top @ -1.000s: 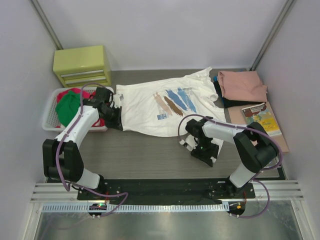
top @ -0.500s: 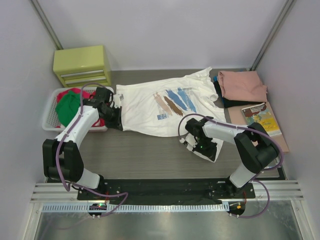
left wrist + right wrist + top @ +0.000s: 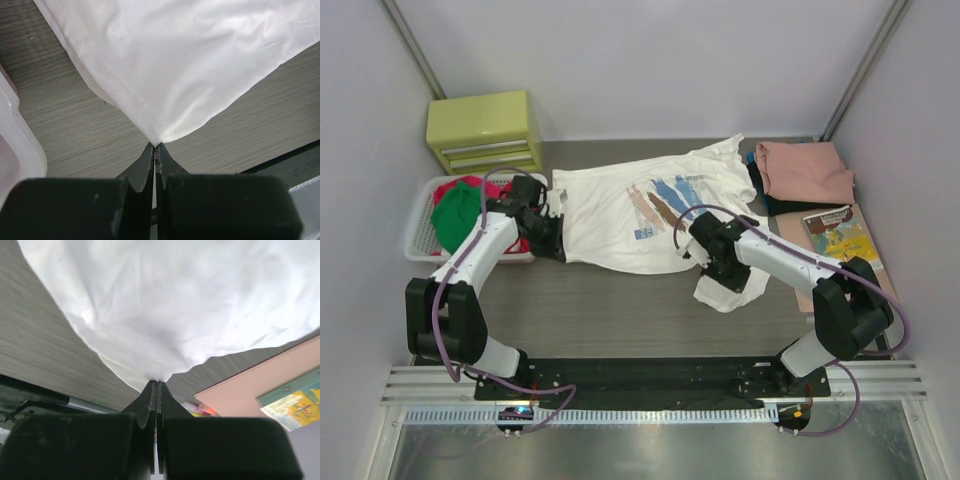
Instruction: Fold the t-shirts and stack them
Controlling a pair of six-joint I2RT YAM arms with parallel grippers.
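The white t-shirt (image 3: 620, 215) with blue, brown and pink brush strokes lies spread flat mid-table. My left gripper (image 3: 550, 235) is shut on its left corner; in the left wrist view the white t-shirt (image 3: 180, 65) comes to a point between the closed tips of my left gripper (image 3: 156, 146). My right gripper (image 3: 707, 262) is shut on the near right edge, and a fold of cloth (image 3: 732, 290) hangs from it. The right wrist view has the white t-shirt (image 3: 170, 305) bunched into my right gripper (image 3: 157, 383). A salmon-pink t-shirt (image 3: 805, 170) lies folded on a black one (image 3: 772, 205).
A white slotted basket (image 3: 417, 240) at the left holds a green t-shirt (image 3: 455, 215) and a red one (image 3: 450, 187). A yellow-green drawer unit (image 3: 485, 130) stands at the back left. A thin book (image 3: 842, 235) lies on a board at the right edge.
My right gripper closed on the shirt's near right edge and moved away from me and left, lifting the cloth. The left arm has not moved.
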